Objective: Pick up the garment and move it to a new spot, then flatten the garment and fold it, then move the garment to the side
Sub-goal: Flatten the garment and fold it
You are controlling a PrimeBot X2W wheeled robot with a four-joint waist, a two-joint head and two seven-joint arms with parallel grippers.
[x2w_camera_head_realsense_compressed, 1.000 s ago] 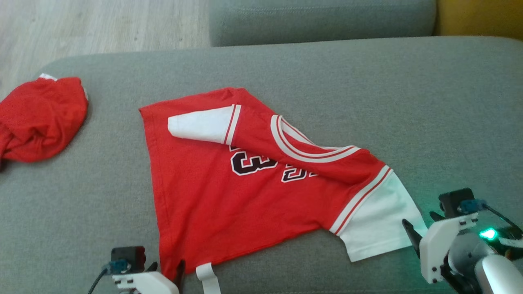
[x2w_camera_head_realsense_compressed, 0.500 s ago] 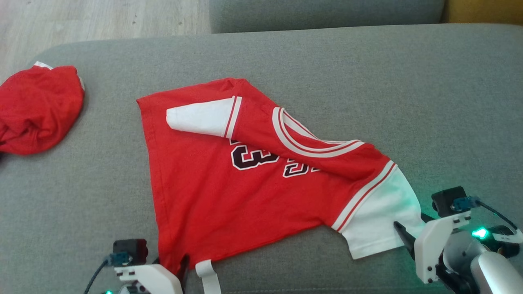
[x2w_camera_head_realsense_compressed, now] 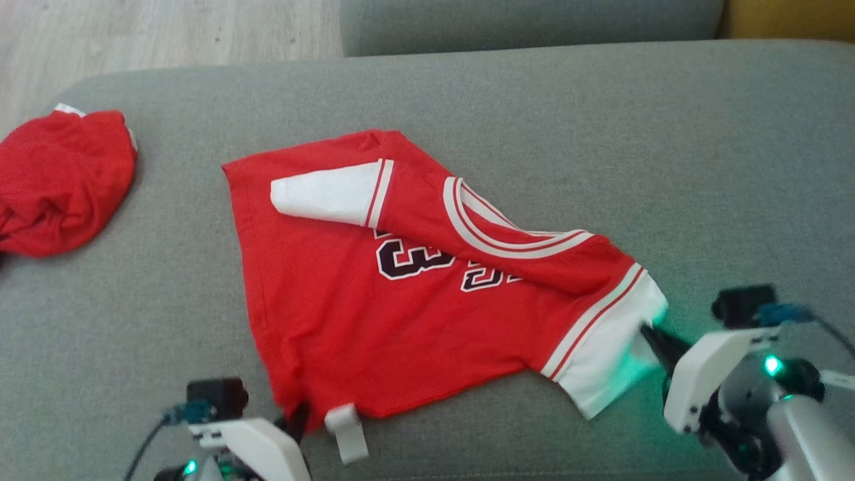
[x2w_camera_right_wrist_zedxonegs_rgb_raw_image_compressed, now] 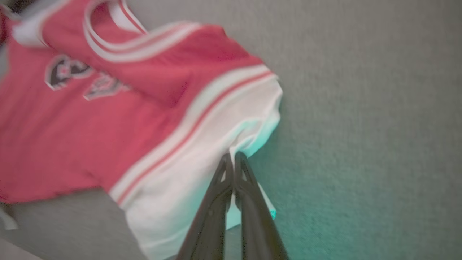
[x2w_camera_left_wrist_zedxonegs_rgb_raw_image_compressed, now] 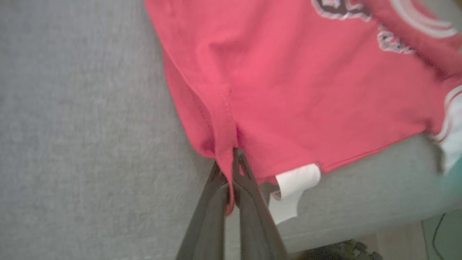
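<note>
Your red shirt (x2w_camera_head_realsense_compressed: 401, 294) lies partly folded over itself, mid-cushion on the grey sofa (x2w_camera_head_realsense_compressed: 668, 147); your left hand (x2w_camera_head_realsense_compressed: 298, 422) pinches its near hem corner, your right hand (x2w_camera_head_realsense_compressed: 651, 334) pinches the white sleeve (x2w_camera_head_realsense_compressed: 614, 354), likely so it lifts spread out; open cushion lies right and beyond; a second red garment (x2w_camera_head_realsense_compressed: 63, 180) takes the far left; the sofa's front edge is close.

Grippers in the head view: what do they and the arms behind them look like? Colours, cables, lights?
The left gripper and right gripper each have two long dark tapered fingers on a white housing. Each carries a black camera block with a blue plug, a dark cable and a small green light. A pale grey forearm follows the right one.
</note>
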